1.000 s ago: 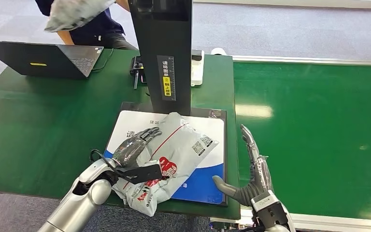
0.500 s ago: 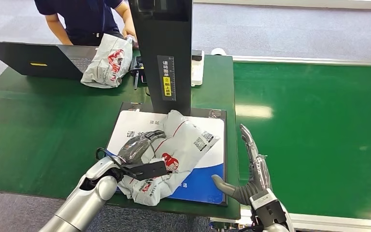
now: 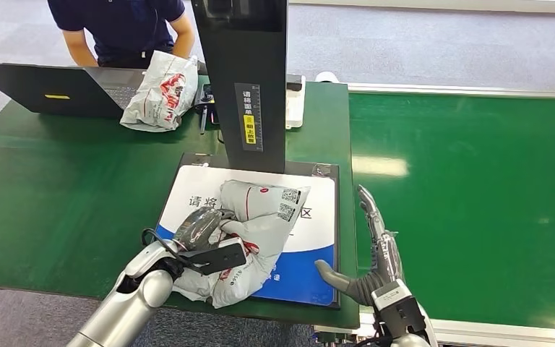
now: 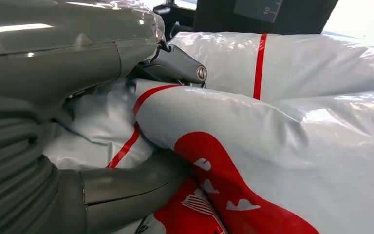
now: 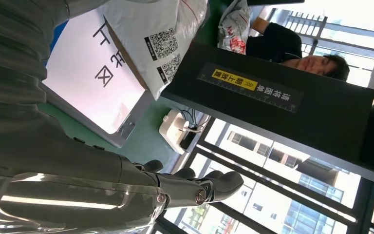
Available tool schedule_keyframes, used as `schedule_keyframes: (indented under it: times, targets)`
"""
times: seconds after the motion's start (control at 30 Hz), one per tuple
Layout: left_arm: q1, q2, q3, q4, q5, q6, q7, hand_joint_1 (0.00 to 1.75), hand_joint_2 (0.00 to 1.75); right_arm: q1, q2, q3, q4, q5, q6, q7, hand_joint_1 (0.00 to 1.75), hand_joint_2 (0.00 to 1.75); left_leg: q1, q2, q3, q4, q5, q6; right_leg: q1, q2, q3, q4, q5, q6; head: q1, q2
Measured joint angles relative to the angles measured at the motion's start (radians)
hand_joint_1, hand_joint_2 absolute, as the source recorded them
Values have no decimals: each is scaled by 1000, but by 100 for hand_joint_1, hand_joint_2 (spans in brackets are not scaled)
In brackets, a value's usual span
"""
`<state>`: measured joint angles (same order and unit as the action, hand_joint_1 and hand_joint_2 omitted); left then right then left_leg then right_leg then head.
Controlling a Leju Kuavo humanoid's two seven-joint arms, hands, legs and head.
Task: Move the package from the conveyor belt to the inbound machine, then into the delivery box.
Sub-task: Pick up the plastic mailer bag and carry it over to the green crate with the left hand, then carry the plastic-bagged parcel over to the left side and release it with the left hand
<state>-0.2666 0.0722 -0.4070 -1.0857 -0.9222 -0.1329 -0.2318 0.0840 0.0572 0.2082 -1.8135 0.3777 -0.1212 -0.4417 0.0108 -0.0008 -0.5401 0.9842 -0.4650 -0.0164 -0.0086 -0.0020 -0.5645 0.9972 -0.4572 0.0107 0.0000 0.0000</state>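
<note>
Landmark: the inbound machine's scan pad (image 3: 311, 217), a white and blue sheet at the foot of the black scanner column (image 3: 249, 79); all places below are given from it.
Package: a grey poly mailer (image 3: 256, 224) with red print and QR labels lies crumpled on the scan pad, its near end reaching the pad's front edge and its far end pointing toward the column.
Long axis: it runs slantwise from the pad's front-left corner up toward the pad's middle, roughly in line with the left forearm.
Left robot hand (image 3: 201, 225): clamped on the package at its near, left end; in the left wrist view the thumb (image 4: 126, 187) is under a fold and the fingers (image 4: 175, 66) are over it.
Right robot hand (image 3: 372, 253): just off the pad's right edge, over the green surface (image 3: 65, 181), fingers apart and straight, holding nothing and not touching the package.
Nearer hand: the left, which already has the package; the right is beside the pad.
Step, as judged: the package is at the inbound machine, so the delivery box comes next; no such box can be made out here.
Conveyor belt (image 3: 477, 188): right of the pad.
Other things: beyond the pad, a laptop (image 3: 58, 90), a second mailer (image 3: 160, 90) and a person in a dark shirt (image 3: 123, 29).
</note>
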Motion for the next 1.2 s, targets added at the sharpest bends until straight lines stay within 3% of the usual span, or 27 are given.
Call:
schedule_keyframes:
  times: [0.27, 0.53, 1.03, 1.2]
  targets:
    - [84, -9, 100, -167, 98, 99, -53, 175, 175, 20, 1, -1, -2, 6, 25, -2, 0, 175, 0, 0, -2, 0, 0, 0, 0, 0, -3, 0, 0, 0, 0, 0]
    - [91, -45, 195, -287, 228, 174, -129, 175, 175, 20, 6, -2, -3, 16, 31, -2, 0, 175, 0, 0, -3, 0, 0, 0, 0, 0, -3, 0, 0, 0, 0, 0]
    - [78, -92, 313, -325, 359, 270, -165, 175, 175, -3, 6, -2, 1, 17, 14, -2, 0, 175, 0, 0, -3, 0, 0, 0, 0, 0, -3, 0, 0, 0, 0, 0]
    - [58, -104, 356, -318, 345, 375, -138, 175, 175, -11, 6, 0, 9, 17, 7, -2, 0, 175, 0, 0, -3, 0, 0, 0, 0, 0, -4, 0, 0, 0, 0, 0]
